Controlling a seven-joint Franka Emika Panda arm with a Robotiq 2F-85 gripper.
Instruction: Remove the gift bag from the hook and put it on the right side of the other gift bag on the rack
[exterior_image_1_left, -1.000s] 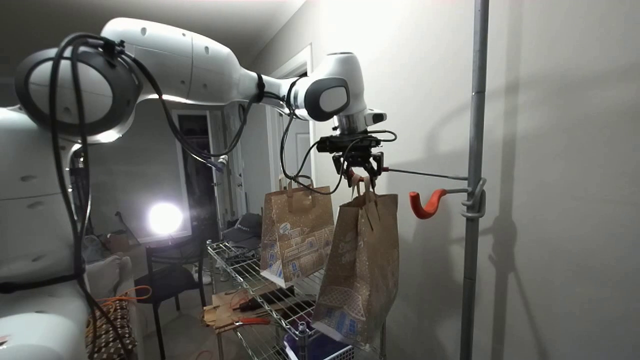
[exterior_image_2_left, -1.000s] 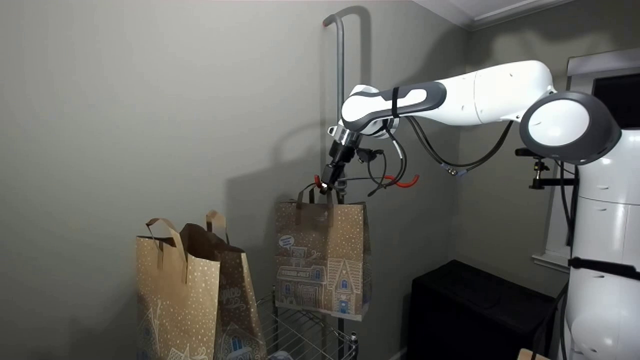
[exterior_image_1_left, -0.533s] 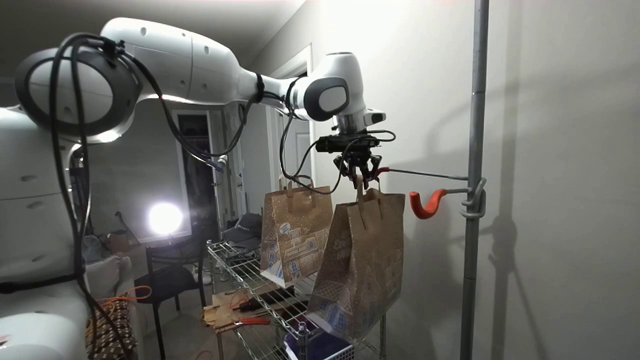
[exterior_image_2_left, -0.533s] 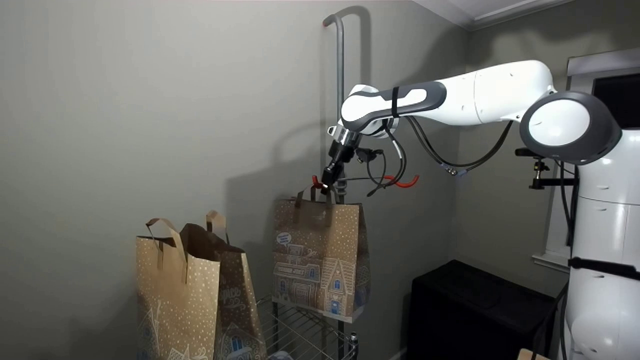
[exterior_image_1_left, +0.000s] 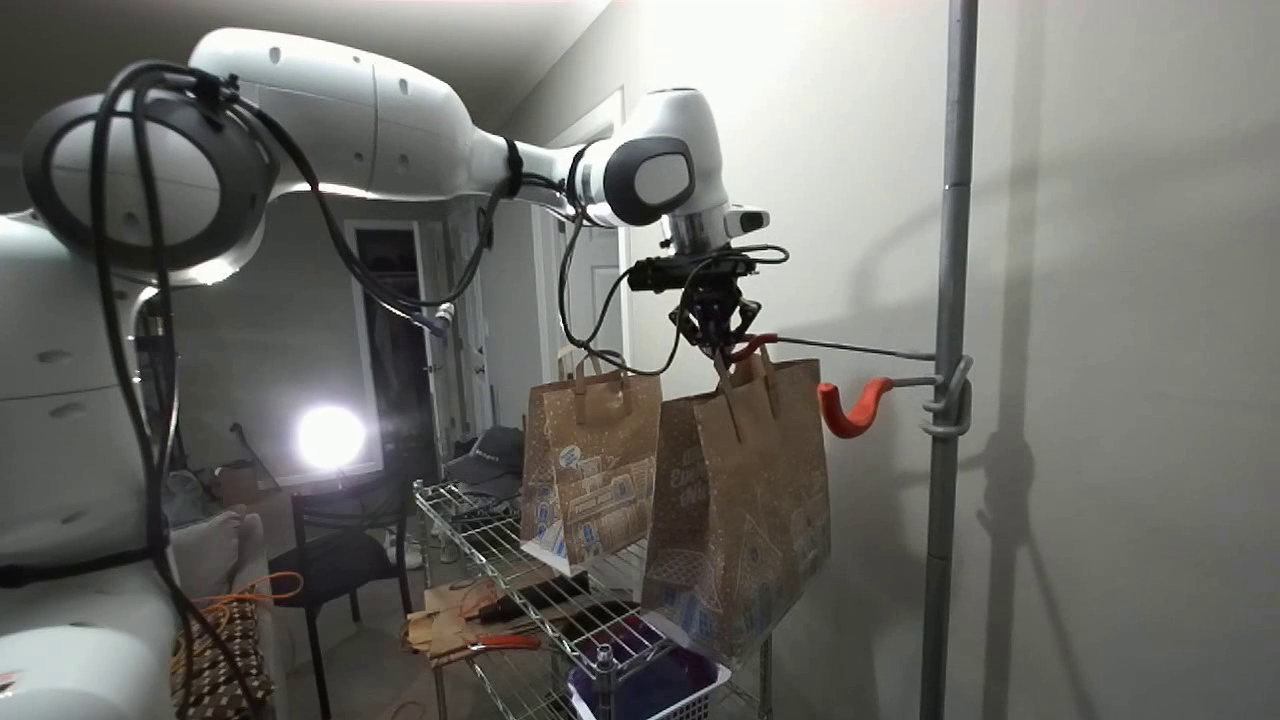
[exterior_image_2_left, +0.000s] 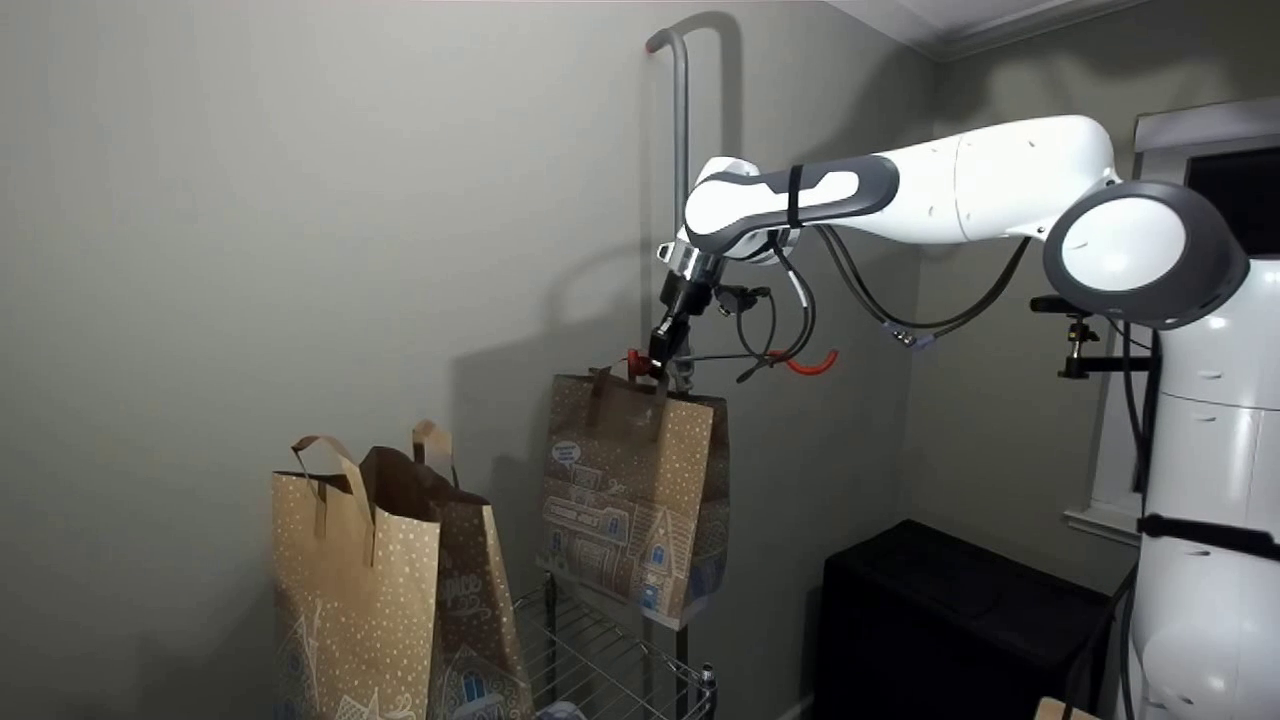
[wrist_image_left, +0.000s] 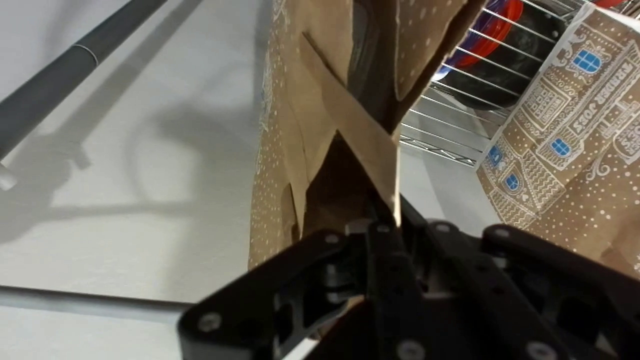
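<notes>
The gift bag (exterior_image_1_left: 745, 510), brown paper with white print, hangs beside the hook (exterior_image_1_left: 757, 345), whose orange-red curl sits right by my gripper (exterior_image_1_left: 715, 352). My fingers are shut on one loop handle (wrist_image_left: 367, 145), which runs up between them in the wrist view. Another handle (exterior_image_1_left: 768, 372) passes close to the hook; whether it rests on it I cannot tell. The bag tilts, its bottom above the rack (exterior_image_2_left: 708, 690). Standing on the rack is the other gift bag (exterior_image_1_left: 597, 460), upright with loop handles, large at lower left in an exterior view (exterior_image_2_left: 370, 590).
A grey pole (exterior_image_1_left: 945, 520) carries a lower orange-red hook (exterior_image_1_left: 858, 415) to the right of the bag. On the rack lies a dark cap (exterior_image_1_left: 497, 455); a white basket (exterior_image_1_left: 700, 705) with purple contents sits below. A black covered box (exterior_image_2_left: 950, 610) stands near the robot base.
The fingers have closed from wide apart onto the handle. Arm and gripper have risen slightly, and the gift bag has come up with them, turning and tilting; the other bag has not moved.
</notes>
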